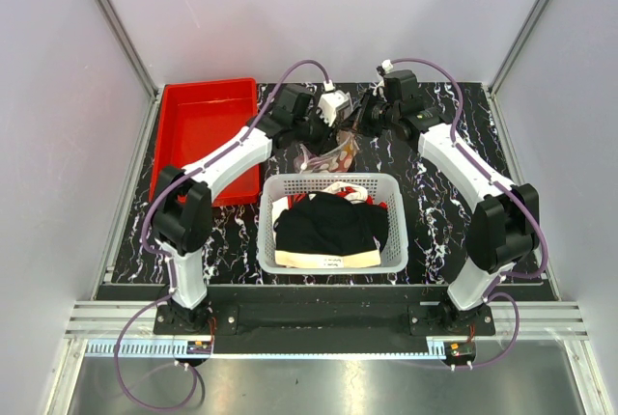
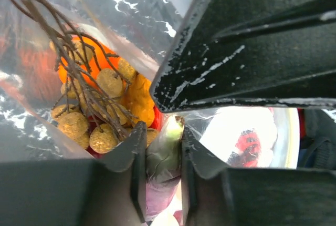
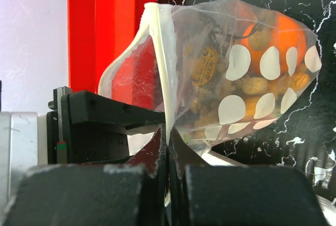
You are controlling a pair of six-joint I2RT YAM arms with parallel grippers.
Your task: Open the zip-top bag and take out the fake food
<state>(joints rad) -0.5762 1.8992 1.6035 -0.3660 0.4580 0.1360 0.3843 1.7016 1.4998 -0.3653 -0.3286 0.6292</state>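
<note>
Closest to the arms sits a white basket on the black table. The basket is full of black and white clothes. Just behind the basket, on its far side, is the zip-top bag. It hangs between the two arms, and the right one grabs it near its top. The left gripper comes in from the left. In its own camera its two fingers stand close together with a purple and pale green piece of fake food squeezed between them, so it is holding the food. The right gripper comes in from the right. Its fingers are pressed tight on the white zip strip at the bag's mouth. The fake food is all inside the bag. Through the clear plastic you can see lots of tan balls and an orange fruit. Farther back and to the left is the red bin, right up against the basket's far corner and close to the left arm.
</note>
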